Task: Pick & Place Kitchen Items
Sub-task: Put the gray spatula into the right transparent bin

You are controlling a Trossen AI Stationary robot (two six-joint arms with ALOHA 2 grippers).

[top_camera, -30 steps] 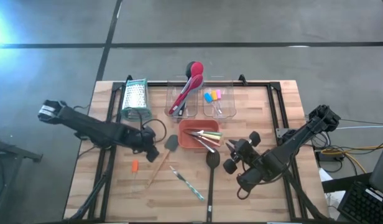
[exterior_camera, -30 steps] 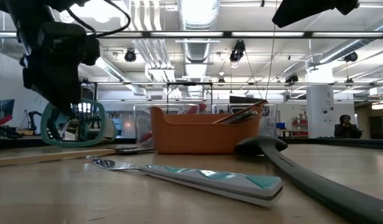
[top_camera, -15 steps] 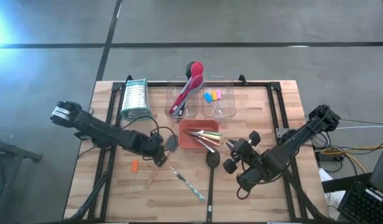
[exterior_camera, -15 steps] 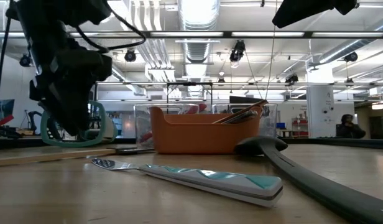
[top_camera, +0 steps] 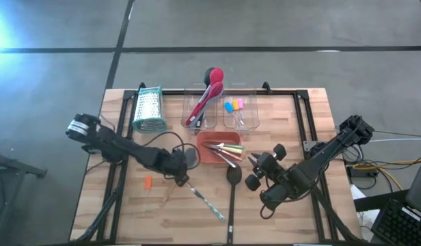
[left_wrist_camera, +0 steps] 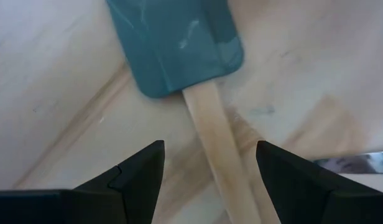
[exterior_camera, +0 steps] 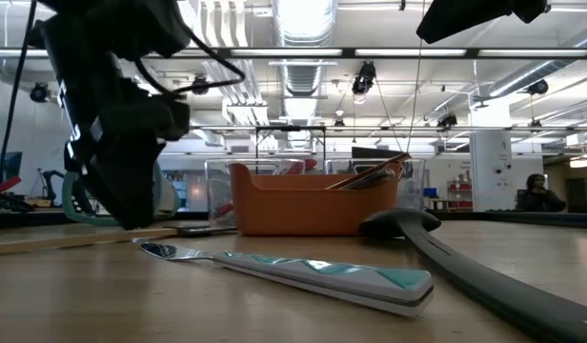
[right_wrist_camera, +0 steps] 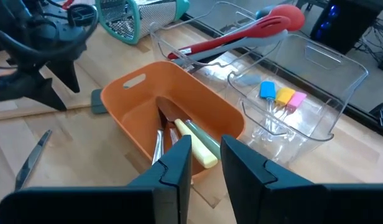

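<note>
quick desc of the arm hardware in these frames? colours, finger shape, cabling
Both arms are dark, near-black, jointed links. The left arm has a white-marked joint at its outer end and a loose black cable looping near the left gripper. The right gripper has flat, wedge-shaped black fingers, and round black knobs sit near its wrist.

Overhead downward, table-level across, wrists close, sharing orange tray

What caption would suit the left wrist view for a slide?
Left gripper, fingers open, straddling the wooden handle of a teal spatula lying on the table.
</note>
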